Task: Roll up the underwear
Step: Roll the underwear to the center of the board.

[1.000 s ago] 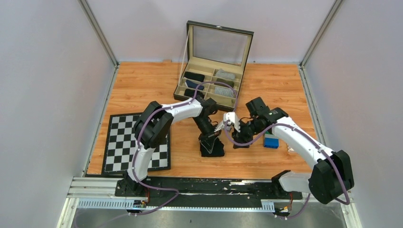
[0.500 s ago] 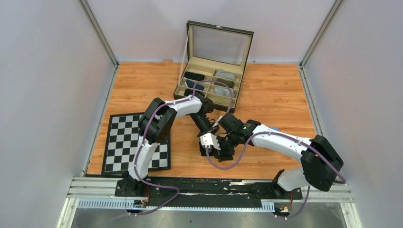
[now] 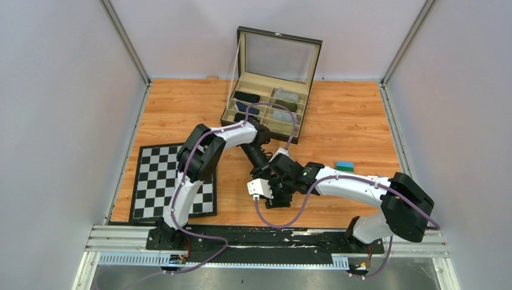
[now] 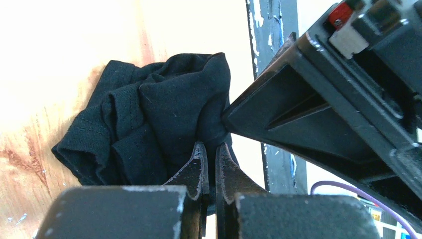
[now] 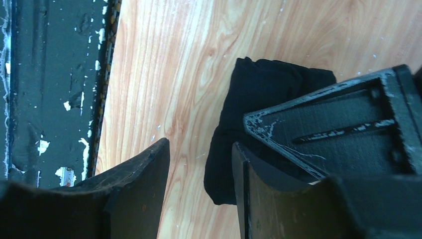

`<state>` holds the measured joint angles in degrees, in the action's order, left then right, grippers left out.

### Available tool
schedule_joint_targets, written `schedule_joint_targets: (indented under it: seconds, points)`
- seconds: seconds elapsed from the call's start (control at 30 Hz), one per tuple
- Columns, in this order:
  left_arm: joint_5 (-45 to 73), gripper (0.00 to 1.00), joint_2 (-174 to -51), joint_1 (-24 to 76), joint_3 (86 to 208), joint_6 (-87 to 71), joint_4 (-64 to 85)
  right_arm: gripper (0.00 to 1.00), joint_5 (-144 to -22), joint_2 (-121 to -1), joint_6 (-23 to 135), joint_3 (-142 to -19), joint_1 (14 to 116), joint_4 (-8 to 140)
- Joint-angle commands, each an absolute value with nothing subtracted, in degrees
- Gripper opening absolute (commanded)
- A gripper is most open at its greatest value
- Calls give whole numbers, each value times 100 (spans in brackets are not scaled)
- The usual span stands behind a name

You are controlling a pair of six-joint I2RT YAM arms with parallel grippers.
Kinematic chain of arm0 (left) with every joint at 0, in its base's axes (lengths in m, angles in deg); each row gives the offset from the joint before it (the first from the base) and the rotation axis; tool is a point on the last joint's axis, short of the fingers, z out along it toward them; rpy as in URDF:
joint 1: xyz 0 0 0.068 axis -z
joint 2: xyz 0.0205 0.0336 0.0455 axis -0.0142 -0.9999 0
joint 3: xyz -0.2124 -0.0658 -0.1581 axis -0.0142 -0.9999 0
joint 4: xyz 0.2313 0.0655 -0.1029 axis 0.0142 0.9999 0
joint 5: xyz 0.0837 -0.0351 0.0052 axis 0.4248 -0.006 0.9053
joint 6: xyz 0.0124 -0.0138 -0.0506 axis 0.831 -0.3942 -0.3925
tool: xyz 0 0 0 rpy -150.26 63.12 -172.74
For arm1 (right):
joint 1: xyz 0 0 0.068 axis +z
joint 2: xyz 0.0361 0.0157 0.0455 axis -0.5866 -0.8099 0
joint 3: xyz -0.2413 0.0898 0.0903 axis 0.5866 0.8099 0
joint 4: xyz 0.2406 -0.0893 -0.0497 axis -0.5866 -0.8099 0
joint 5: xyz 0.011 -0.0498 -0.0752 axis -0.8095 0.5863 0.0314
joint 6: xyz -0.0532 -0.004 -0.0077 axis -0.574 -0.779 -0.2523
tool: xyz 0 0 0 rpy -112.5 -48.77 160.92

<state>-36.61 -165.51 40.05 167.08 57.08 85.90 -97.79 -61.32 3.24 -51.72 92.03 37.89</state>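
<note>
- Two tools meet low over the wooden worktop (image 3: 362,121), near its front edge.
- The black underwear (image 4: 149,119) lies bunched in folds on the worktop between them.
- Left tool (image 4: 210,149): fingers nearly together, pinching the cloth's edge.
- Right tool (image 5: 201,149): fingers parted, the underwear's edge partly between them.

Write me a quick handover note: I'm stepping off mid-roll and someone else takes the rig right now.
Left gripper: shut on a fold of the black underwear.
Right gripper: open, the underwear's edge between its fingers but not gripped; one finger appears to touch the bundle's side.
Underwear: on the table near its front edge, bunched in loose folds.
Done: cloth gathered up, not a tidy roll.
Left: tighten it into a neat roll, then release.
</note>
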Motion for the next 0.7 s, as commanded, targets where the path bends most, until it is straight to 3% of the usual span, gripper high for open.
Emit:
schedule_joint_targets:
  seconds: [0.0,0.4,0.6,0.67]
  points:
    - [-3516,0,-16684,4012,16797,5904,8735,50,-9113,-5962,396,-5576,9190,3660]
    - [-3622,0,-16804,3971,16938,6026,8968,61,-9046,-6304,507,-5241,9313,4120]
    - [-3708,0,-16891,3935,17036,6002,9011,63,-9418,-6461,652,-5092,9511,4331]
    - [-3719,0,-16901,3929,17041,5993,9004,59,-9305,-6562,772,-5039,9539,4538]
